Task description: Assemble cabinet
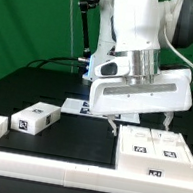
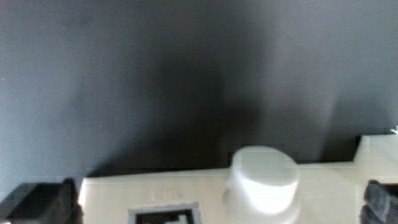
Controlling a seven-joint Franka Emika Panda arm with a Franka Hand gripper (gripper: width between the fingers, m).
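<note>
The white cabinet shell (image 1: 148,153) lies at the exterior view's right, with black-and-white tags on its top and front. My gripper (image 1: 140,127) hangs just above its rear edge with the jaws wide apart and nothing held. In the wrist view the gripper (image 2: 210,205) has dark fingertips (image 2: 39,205) at both lower corners. Between them lies the cabinet's white surface (image 2: 196,188), with a rounded white peg (image 2: 263,175) and part of a tag (image 2: 169,212). A small white tagged drawer block (image 1: 35,118) lies apart at the exterior view's left.
The marker board (image 1: 75,106) lies flat behind the middle of the black table. A long low white border rail (image 1: 44,162) runs along the front edge and up the left side. A green backdrop stands behind, and black cables hang by the arm.
</note>
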